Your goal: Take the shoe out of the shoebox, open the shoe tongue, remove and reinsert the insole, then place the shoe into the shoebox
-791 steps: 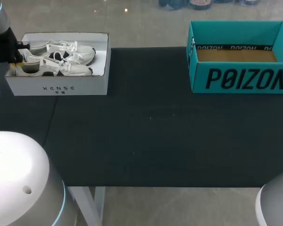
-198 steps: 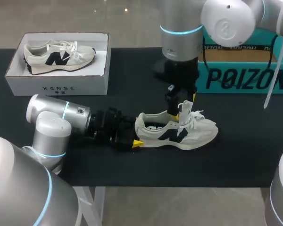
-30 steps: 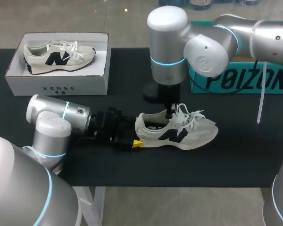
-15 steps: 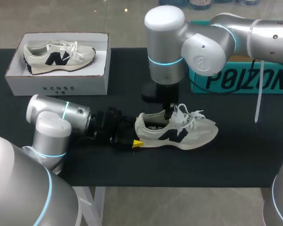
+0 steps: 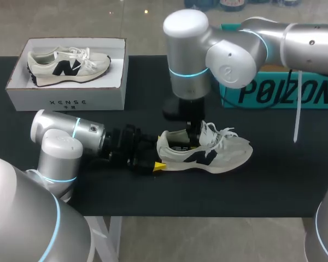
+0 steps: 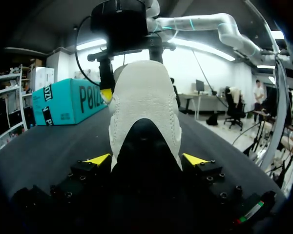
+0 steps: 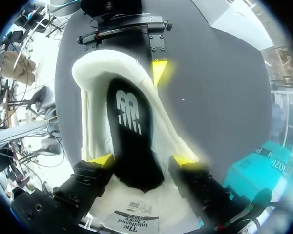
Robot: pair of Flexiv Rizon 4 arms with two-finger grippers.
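White mesh sneaker (image 5: 224, 153) out, tongue open. My left hand (image 6: 145, 159) grips its heel. My right hand (image 7: 144, 160) is spread wide above its black insole (image 7: 129, 117), not yet pulled.

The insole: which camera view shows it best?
The right wrist view: it looks straight into the shoe at the black insole. In the head view the right arm covers most of it; the left wrist view shows only the heel.

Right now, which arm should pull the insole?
Right. The right gripper hangs over the shoe, straddling the insole; the left gripper clamps the heel, steadying it.
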